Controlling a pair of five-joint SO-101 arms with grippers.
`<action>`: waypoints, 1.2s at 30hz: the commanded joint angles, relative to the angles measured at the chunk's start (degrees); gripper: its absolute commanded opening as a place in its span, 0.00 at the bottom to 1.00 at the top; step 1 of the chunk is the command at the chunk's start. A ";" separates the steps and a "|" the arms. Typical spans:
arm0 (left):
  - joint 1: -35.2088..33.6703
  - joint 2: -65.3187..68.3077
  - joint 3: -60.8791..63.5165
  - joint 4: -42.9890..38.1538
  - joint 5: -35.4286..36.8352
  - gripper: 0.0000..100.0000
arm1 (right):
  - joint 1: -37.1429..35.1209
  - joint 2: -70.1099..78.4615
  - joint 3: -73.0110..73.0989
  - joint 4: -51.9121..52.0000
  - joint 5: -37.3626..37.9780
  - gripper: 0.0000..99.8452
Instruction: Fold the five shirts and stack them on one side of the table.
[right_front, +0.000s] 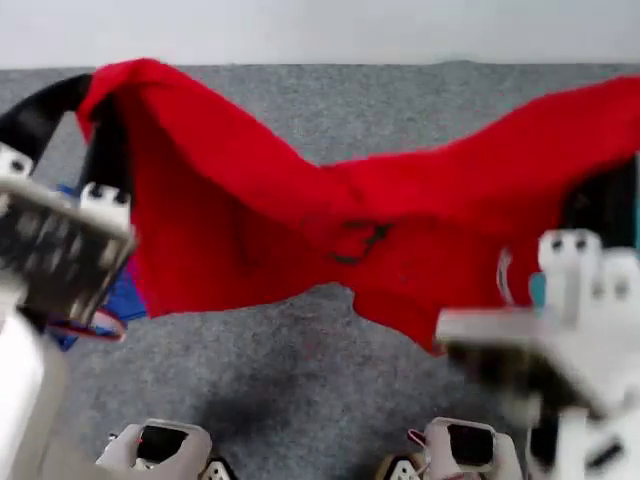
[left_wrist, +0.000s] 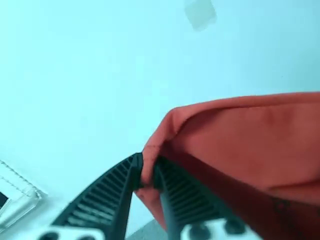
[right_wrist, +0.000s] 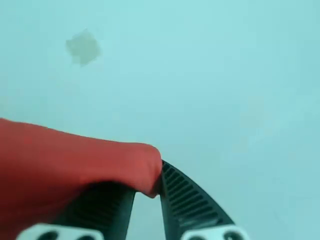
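Where the high view looked down on the grey table (right_front: 300, 390), found the red shirt (right_front: 250, 220) held up off the surface and stretched wide between the two arms. Sagged in the middle, with the lower edge hanging free above the table. Was gripped at its far-left corner by the left gripper (right_front: 95, 100) and at the opposite end by the right gripper (right_front: 603, 200), near that view's right edge and partly behind the arm's white body.

Seen from the left wrist, had the left gripper (left_wrist: 145, 170) pinched narrow on a bunched corner of the red shirt (left_wrist: 240, 140), with the black ribbed fingers (left_wrist: 107, 197) pressed onto the fabric from both sides. Seen from the right wrist, had the right gripper (right_wrist: 150, 186) likewise closed tight on a rounded fold of the shirt (right_wrist: 65, 160), the cloth draped over one finger.

Noted a small dark looped mark (right_front: 355, 240) near the shirt's middle, too blurred to read as letters. Caught another dark trace of print (left_wrist: 280, 205) low on the fabric in the left wrist view, equally illegible.

Spotted a blue garment (right_front: 125, 295) lying on the table below the left arm, partly covered by the red shirt. Made out two arm bases (right_front: 160, 445) at the table's near edge, and a pale square patch (right_wrist: 83, 47) on the light surface behind.
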 joint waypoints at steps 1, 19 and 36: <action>-0.35 -0.70 -4.88 5.27 -2.29 0.01 | 0.04 -2.77 -1.67 -1.10 2.29 0.01; -13.19 -9.23 4.26 7.47 -11.43 0.01 | 17.45 -6.64 3.96 -1.27 3.60 0.01; -13.63 -21.71 17.63 7.47 -11.60 0.01 | 18.07 -10.51 6.24 -1.10 6.07 0.01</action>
